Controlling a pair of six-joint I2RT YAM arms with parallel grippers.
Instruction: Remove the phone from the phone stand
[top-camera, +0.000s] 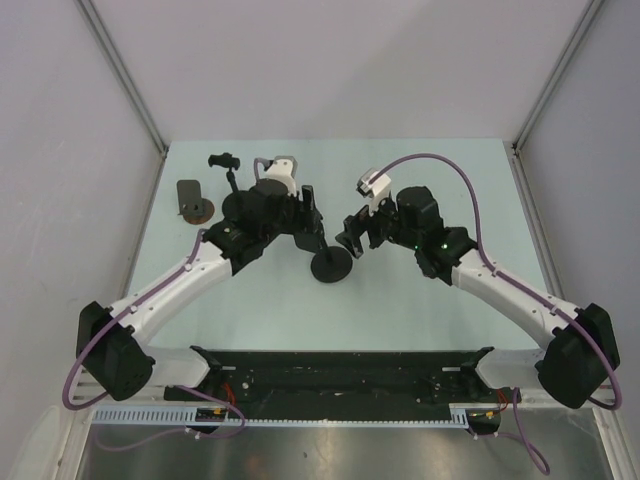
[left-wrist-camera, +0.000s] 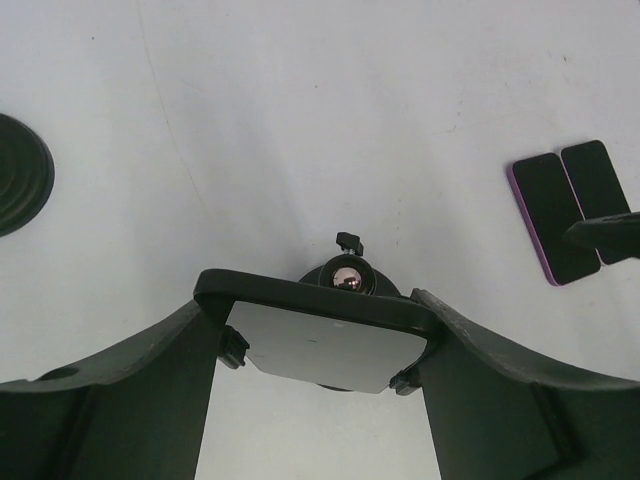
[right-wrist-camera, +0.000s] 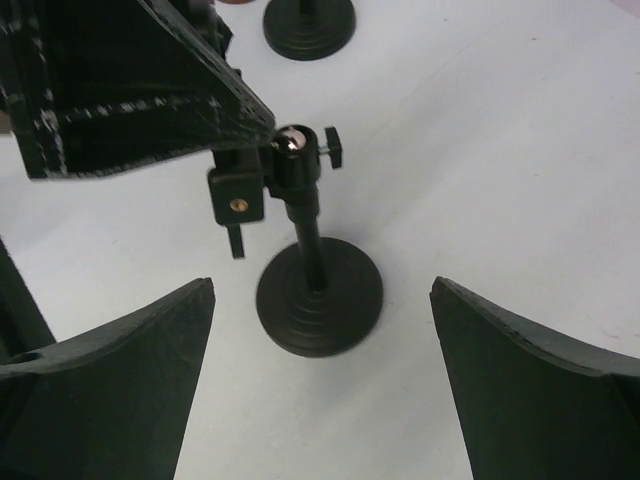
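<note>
Left wrist view: left gripper (left-wrist-camera: 322, 325) clamped on phone (left-wrist-camera: 330, 352) edges, phone seated in phone stand (right-wrist-camera: 305, 215) clamp. Right gripper (right-wrist-camera: 321, 287) spread wide, flanking stand base, apart. Likely next: right steadies stand, left pulls phone free.

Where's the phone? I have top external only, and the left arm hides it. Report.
Observer: In the left wrist view, the phone sits in the phone stand's clamp, with the left end effector closed on its side edges.
Operator: Now report the right end effector.
Observer: In the right wrist view, the right end effector is open. The phone stand is centred between its fingers and untouched.
</note>
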